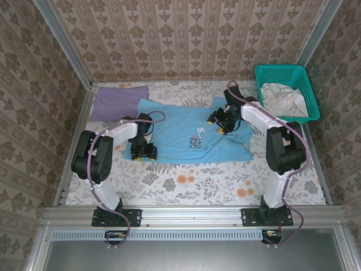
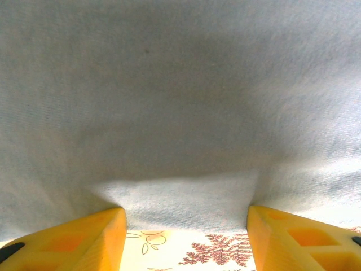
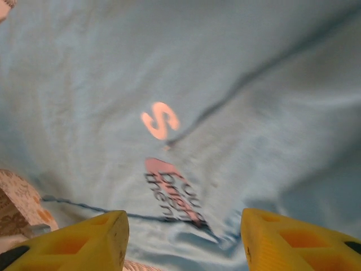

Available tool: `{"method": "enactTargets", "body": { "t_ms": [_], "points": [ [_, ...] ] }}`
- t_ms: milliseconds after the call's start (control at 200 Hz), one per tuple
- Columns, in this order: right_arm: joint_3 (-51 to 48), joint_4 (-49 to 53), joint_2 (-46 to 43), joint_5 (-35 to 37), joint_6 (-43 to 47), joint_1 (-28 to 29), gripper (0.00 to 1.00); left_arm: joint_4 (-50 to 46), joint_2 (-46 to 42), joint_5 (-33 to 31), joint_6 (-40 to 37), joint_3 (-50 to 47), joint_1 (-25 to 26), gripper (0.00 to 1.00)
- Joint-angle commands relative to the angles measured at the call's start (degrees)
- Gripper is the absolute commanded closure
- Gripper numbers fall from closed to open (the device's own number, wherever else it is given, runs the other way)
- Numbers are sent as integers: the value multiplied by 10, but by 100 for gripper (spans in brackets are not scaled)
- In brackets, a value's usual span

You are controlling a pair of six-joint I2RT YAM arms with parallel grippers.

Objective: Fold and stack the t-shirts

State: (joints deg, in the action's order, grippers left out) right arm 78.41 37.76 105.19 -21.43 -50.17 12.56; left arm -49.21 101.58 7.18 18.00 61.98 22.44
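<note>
Both pairs of jaws are standing apart, clamping nothing. I am holding the left gripper [image 1: 144, 151] at the near-left edge of the blue t-shirt [image 1: 186, 135], its hem lying loose between the yellow fingers [image 2: 84, 237]. I am hovering the right gripper [image 1: 220, 121] over the shirt's far-right part, above the print. The blue t-shirt is lying spread on the flowered table [image 1: 197, 180]; a crease is cutting across the print, so I am judging one side folded over and the rest to do. The purple t-shirt [image 1: 115, 101] is lying flat just beside the blue one's far-left corner, looking folded, not yet stacked. Well to the right, the teal basket [image 1: 282, 68] is holding a crumpled whitish cloth [image 1: 284, 99].
</note>
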Motion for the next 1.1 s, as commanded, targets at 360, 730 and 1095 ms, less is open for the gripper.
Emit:
{"method": "enactTargets", "body": {
  "t_ms": [360, 730, 1095],
  "points": [
    [-274, 26, -199, 55, 24, -159, 34, -4, -35, -10, 2, 12, -40, 38],
    [-295, 30, -163, 71, 59, -159, 75, 45, -93, -4, 59, -68, -155, 37],
    [-400, 51, -326, 91, 11, -164, 97, 74, -71, -7, 90, -131, -210, 37]
  ]
}}
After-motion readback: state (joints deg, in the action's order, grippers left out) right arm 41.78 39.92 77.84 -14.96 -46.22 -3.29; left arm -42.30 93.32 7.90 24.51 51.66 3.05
